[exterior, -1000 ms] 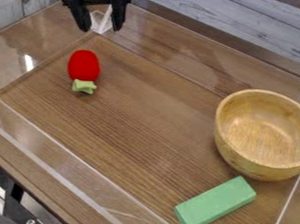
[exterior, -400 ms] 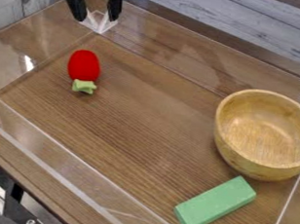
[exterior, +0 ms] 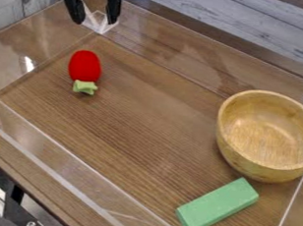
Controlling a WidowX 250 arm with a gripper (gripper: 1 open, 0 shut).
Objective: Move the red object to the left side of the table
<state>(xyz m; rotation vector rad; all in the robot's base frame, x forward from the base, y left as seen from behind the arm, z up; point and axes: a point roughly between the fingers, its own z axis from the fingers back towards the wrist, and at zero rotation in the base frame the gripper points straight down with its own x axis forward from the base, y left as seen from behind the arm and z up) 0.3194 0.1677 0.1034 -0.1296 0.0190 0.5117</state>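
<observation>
The red object (exterior: 84, 67), a small rounded strawberry-like toy with a pale green stem end, lies on the brown wood-grain table (exterior: 154, 115) in its left part. My gripper (exterior: 93, 9) hangs at the far left corner, behind and above the toy and apart from it. Its two dark fingers stand spread and open, with nothing between them.
A wooden bowl (exterior: 268, 134) sits at the right side. A flat green rectangular block (exterior: 218, 205) lies near the front right corner. Low clear acrylic walls (exterior: 58, 157) border the tabletop.
The gripper has shifted a little to the left and up toward the far corner. The toy, bowl and block have not moved.
</observation>
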